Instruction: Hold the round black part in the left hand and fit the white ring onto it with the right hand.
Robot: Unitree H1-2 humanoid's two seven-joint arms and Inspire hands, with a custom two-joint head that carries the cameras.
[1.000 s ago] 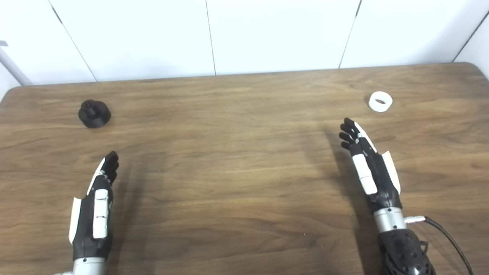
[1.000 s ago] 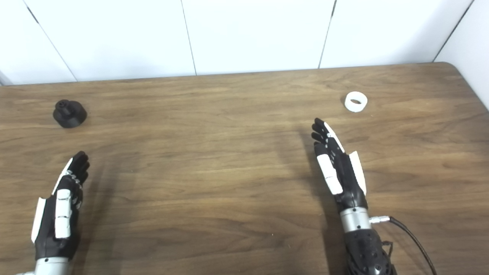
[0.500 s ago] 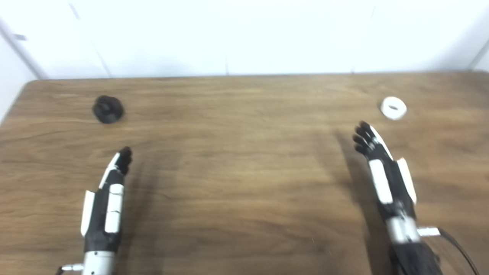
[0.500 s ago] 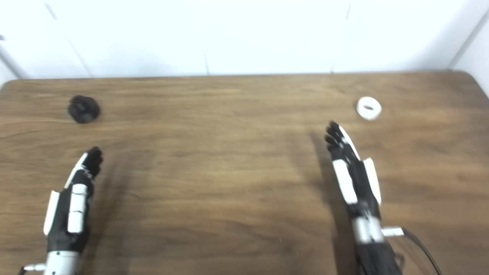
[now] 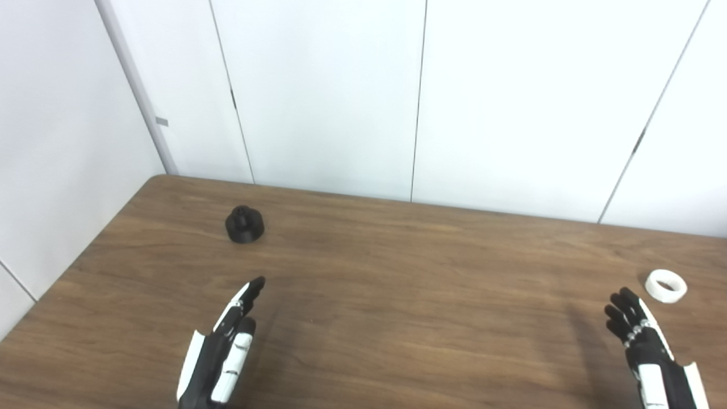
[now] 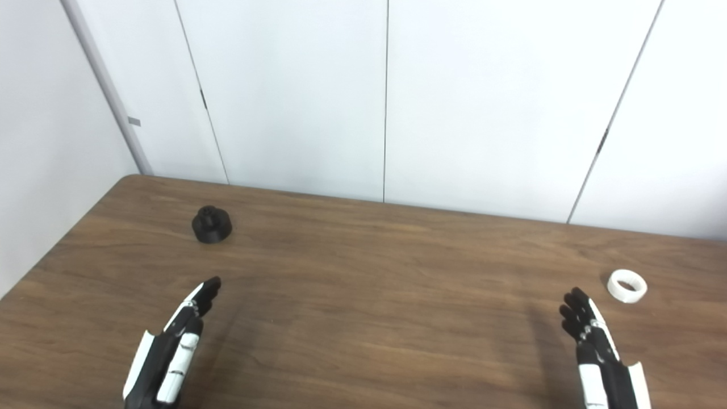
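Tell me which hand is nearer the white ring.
Right. The right hand lies just short of the white ring, slightly to its left; the left hand is far across the table.

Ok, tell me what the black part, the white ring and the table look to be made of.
Black part: probably matte plastic, dull even black with no glint. White ring: likely plastic too, opaque, smooth, low sheen. Table: wood or wood-look laminate, brown with running grain lines and a smooth satin surface; the pictures cannot settle which.

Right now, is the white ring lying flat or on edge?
Flat. The white ring rests on the table with its hole facing up, untouched, just beyond the right robot hand.
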